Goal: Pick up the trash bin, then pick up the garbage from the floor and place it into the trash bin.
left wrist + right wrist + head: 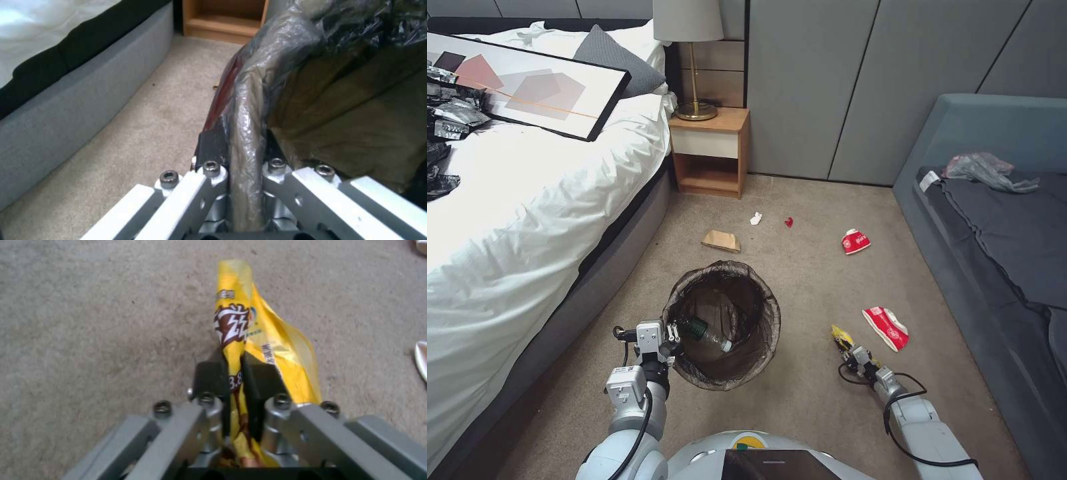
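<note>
floor: beige carpet (pixel 800 373); left: white bed (pixel 527 200); wall: grey panels (pixel 827 80); nightstand (pixel 710 150) with lamp (pixel 690 40); right: grey sofa (pixel 994 220)

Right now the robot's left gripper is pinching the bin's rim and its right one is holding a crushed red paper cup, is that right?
Not quite. The left gripper does pinch the lined rim of the trash bin, but the right gripper is shut on a yellow wrapper, as the right wrist view shows. The crushed red-and-white paper cup lies on the carpet beside it.
</note>
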You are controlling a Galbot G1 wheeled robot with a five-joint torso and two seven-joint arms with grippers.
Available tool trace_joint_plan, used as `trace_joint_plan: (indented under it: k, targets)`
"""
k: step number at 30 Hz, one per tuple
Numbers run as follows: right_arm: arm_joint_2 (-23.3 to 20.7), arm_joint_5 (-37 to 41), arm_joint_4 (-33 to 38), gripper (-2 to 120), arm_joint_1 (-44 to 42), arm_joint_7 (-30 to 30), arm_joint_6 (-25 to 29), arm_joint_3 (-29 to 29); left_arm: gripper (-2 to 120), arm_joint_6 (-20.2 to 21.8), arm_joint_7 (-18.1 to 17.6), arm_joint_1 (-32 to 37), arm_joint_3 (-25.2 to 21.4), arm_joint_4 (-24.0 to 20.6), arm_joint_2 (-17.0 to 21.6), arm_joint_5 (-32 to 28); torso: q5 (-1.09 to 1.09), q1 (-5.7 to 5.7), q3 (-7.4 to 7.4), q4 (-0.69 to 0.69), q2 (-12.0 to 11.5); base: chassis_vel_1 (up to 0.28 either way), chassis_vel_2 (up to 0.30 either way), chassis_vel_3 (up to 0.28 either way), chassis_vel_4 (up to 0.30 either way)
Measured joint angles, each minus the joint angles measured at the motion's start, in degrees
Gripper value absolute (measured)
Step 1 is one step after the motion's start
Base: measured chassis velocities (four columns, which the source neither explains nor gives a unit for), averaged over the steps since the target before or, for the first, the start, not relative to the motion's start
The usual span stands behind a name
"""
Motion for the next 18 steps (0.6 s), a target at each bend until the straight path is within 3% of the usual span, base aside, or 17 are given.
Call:
trace_joint_plan:
  k: [13, 18]
  targets:
    - [-0.12, 3.83, 1.65, 0, -0.83, 0.99, 0.76, -1.23, 2, -0.03, 0.02, -0.05, 0.14, 0.04, 0.27, -0.05, 0.04, 0.01, 0.01, -0.01, -0.01, 0.000, 0.000, 0.000, 0.000]
    - [0.18, 9.01, 7.19, 0, -2.36, 2.54, 4.45, -2.42, 2, -0.05, 0.07, -0.06, 0.21, 0.23, 0.48, -0.22, -0.02, 0.01, 0.02, -0.14, -0.02, 0.000, 0.000, 0.000, 0.000]
